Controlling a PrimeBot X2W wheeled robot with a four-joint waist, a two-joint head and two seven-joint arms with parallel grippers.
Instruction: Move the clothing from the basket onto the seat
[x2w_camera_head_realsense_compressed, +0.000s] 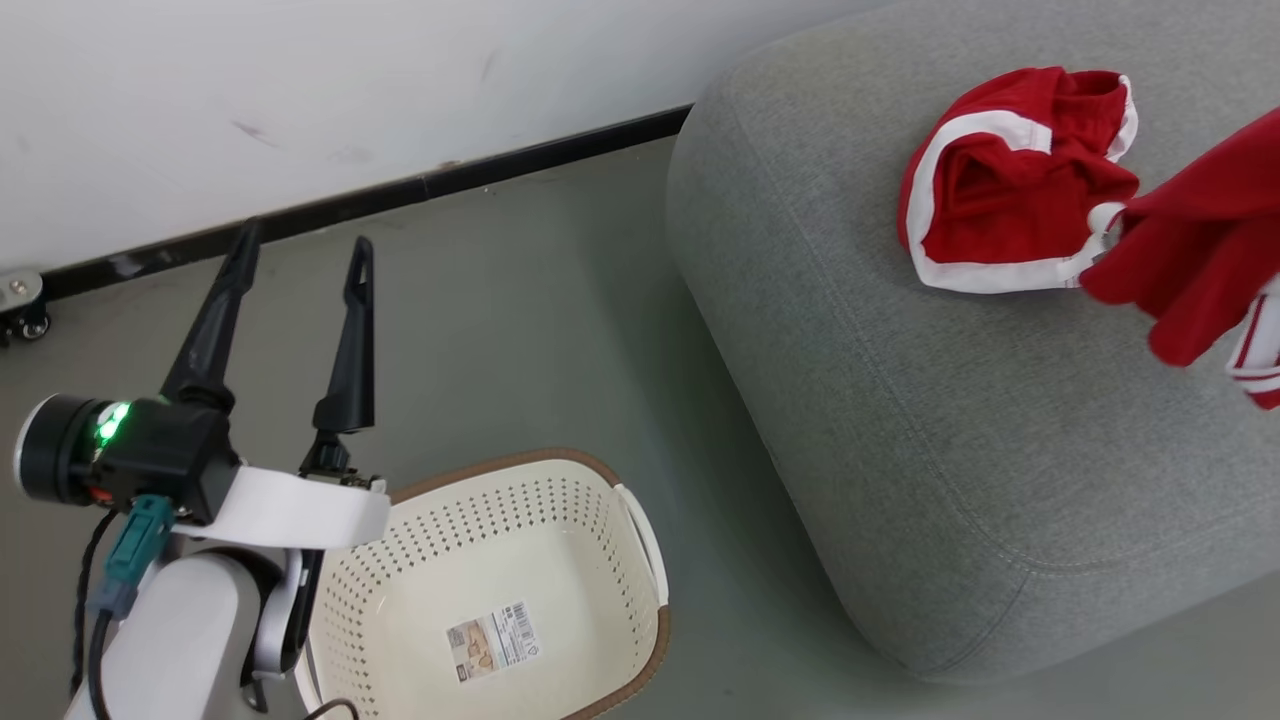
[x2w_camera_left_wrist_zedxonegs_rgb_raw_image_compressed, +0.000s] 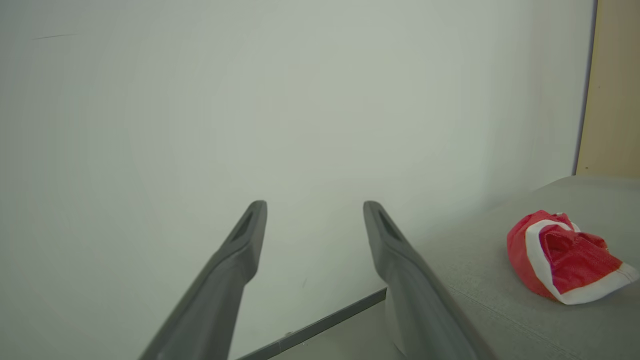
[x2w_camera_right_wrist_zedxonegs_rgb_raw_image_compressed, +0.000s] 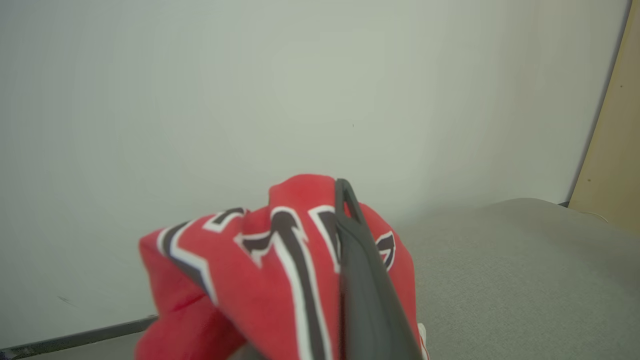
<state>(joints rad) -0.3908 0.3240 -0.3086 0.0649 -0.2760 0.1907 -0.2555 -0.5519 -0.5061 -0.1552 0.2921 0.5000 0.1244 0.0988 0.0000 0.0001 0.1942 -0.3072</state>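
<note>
At 2 o'clock, one grey fabric seat (x2w_camera_head_realsense_compressed: 900, 420), two red garments (x2w_camera_head_realsense_compressed: 1000, 190): lettered jersey (x2w_camera_right_wrist_zedxonegs_rgb_raw_image_compressed: 280, 270) clamped in my right claw (x2w_camera_right_wrist_zedxonegs_rgb_raw_image_compressed: 342, 200); left claw (x2w_camera_head_realsense_compressed: 303, 240) wide.

Head view looks steeply down on basket (x2w_camera_head_realsense_compressed: 450, 520) and sofa (x2w_camera_head_realsense_compressed: 900, 420); both wrist views face the wall (x2w_camera_left_wrist_zedxonegs_rgb_raw_image_compressed: 200, 100), sharing the sofa.

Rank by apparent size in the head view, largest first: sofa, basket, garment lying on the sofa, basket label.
1. sofa
2. basket, though it is nearer the camera and partly cut off
3. garment
4. label
</note>
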